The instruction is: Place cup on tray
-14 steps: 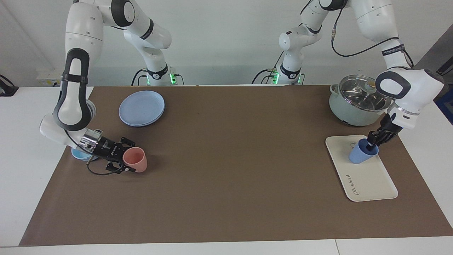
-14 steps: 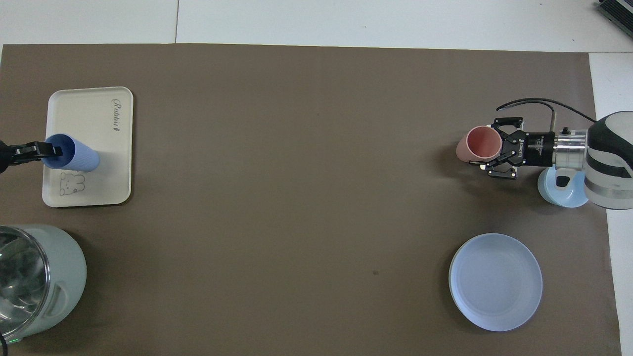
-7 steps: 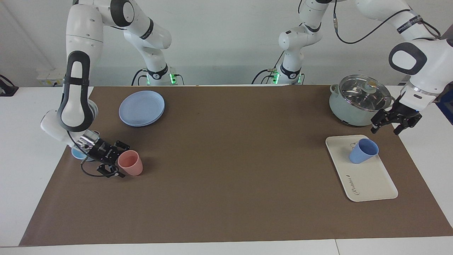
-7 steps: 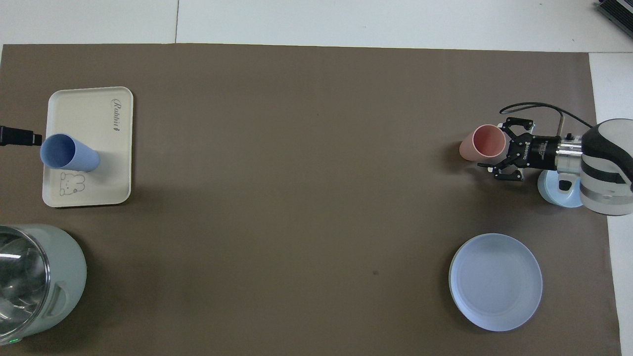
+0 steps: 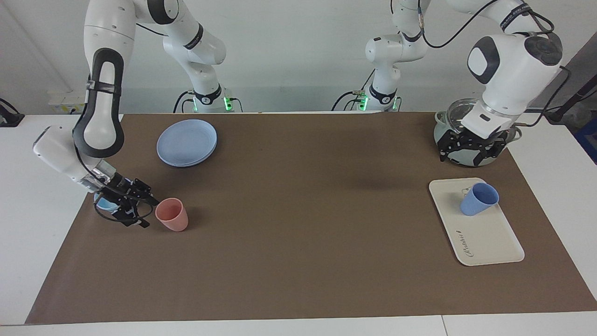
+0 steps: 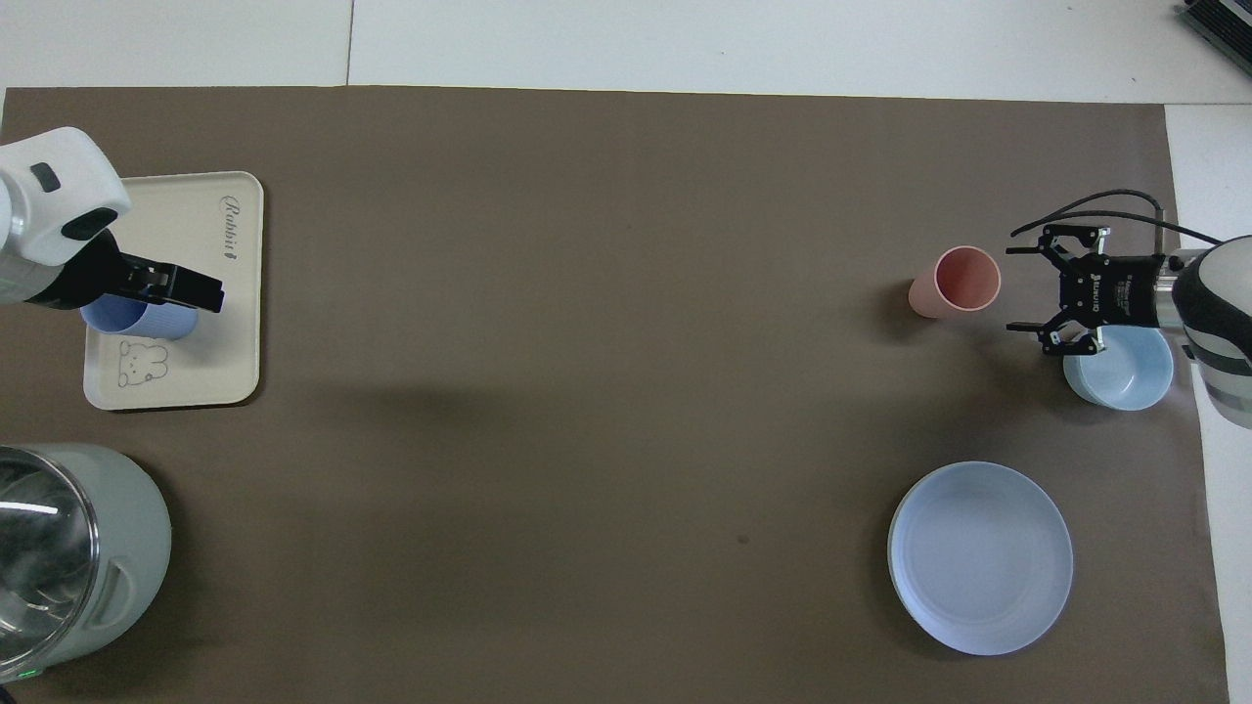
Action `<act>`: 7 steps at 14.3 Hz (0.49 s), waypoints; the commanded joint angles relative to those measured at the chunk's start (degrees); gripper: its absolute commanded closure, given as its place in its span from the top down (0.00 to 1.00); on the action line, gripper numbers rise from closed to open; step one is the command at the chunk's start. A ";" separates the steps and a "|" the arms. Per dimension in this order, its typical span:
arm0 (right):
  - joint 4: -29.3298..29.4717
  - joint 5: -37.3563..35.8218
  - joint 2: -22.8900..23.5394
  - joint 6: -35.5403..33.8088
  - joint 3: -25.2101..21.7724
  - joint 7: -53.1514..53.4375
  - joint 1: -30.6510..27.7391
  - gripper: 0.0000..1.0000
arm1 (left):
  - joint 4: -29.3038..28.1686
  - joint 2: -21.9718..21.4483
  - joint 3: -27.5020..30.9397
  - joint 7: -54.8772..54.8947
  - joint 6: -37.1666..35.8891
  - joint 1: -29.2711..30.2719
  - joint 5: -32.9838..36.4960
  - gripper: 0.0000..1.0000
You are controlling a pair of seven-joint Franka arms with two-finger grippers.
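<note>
cup (image 5: 479,198): you have it standing free on the tray (image 5: 485,238).
left gripper (image 5: 470,150): spread, above the tray (empty); dropping could topple it.
right gripper (image 5: 133,205): 2 fingers spread beside the pink cup (image 5: 172,214); you may nudge it.

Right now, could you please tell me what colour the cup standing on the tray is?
Periwinkle blue cup on the cream tray, clearest in the facing view.

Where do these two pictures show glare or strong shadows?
Facing view: bright reflections on the pot's glass lid; soft shadow beside the pink cup. Overhead view: glare streaks on the same lid, and a broad faint shadow on the brown mat near the tray.
</note>
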 commanded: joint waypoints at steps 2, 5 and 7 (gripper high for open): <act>-1.80 -14.37 -6.66 -2.67 0.83 -10.96 0.07 0.99 | 2.76 -4.53 0.36 -1.53 -7.45 -0.65 0.38 1.00; -1.10 -22.55 -9.65 -8.13 1.36 -19.65 1.82 0.99 | 11.80 -4.18 0.36 -1.53 -17.28 -0.56 -1.64 1.00; -1.19 -26.95 -13.33 -11.90 1.36 -22.40 4.89 0.99 | 16.83 -3.22 0.36 -1.53 -23.97 0.05 -1.91 1.00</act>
